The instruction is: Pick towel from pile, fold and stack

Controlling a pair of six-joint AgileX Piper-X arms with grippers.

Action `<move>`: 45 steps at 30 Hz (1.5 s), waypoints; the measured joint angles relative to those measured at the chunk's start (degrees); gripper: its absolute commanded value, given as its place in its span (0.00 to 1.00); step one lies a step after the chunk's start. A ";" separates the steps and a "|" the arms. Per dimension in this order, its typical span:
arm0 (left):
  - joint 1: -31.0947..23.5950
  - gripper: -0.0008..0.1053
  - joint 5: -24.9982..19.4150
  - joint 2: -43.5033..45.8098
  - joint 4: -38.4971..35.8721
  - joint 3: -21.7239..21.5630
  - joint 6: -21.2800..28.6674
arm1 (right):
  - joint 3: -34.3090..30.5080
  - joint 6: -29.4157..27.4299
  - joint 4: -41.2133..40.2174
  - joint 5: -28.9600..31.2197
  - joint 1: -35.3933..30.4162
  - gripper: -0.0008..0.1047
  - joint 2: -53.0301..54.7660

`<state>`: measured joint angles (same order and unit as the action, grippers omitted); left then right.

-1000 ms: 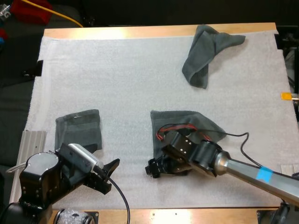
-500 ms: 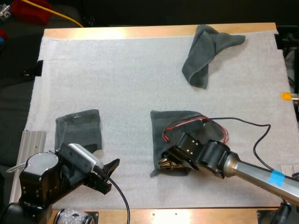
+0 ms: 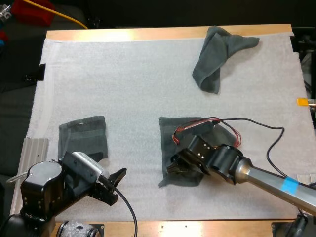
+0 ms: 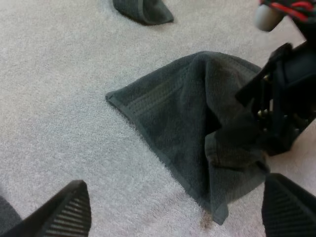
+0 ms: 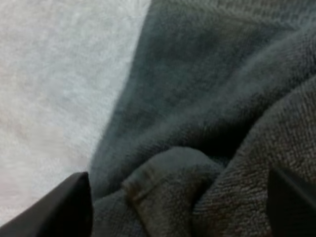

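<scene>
Towel point(image 3: 170, 129) lies under my right tool point(image 3: 174, 167), which stands wide; my left tool point(image 3: 115, 184) hangs wide, well apart.

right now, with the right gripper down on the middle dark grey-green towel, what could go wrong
1. The right gripper is open astride a bunched fold of the middle dark grey-green cloth towel; closing may pinch several layers, not one edge.
2. That towel's near corner looks rumpled, so a pull could skew the fold.
</scene>
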<state>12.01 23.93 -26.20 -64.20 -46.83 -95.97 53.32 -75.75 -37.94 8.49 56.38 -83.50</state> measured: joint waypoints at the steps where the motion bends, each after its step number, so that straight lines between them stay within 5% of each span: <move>1: 0.00 0.66 0.00 0.00 0.00 0.00 0.00 | 0.00 -0.12 0.09 -0.41 -0.05 0.67 -0.84; 12: 0.00 0.66 0.00 0.00 0.00 0.00 0.00 | 0.00 -0.15 2.00 -3.24 -0.06 0.66 -7.40; 18: 0.00 0.66 0.00 0.00 -2.76 0.00 0.00 | 0.00 -0.15 2.00 -4.34 -0.06 0.47 -8.66; 26: 0.00 0.66 3.17 0.00 -5.08 0.00 0.00 | 0.00 -0.15 2.00 -4.34 -0.06 0.44 -8.80; 38: 0.00 0.66 7.75 0.00 -5.08 0.00 0.00 | 0.00 -0.15 0.85 -6.57 -0.16 0.03 -10.90; 45: 0.00 0.66 10.05 0.00 -5.08 2.49 0.00 | 0.13 -1.80 -2.73 -3.74 -0.16 0.01 -9.84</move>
<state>12.01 33.98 -26.20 -69.28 -44.34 -95.97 53.45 -77.54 -40.67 4.76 56.22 -93.34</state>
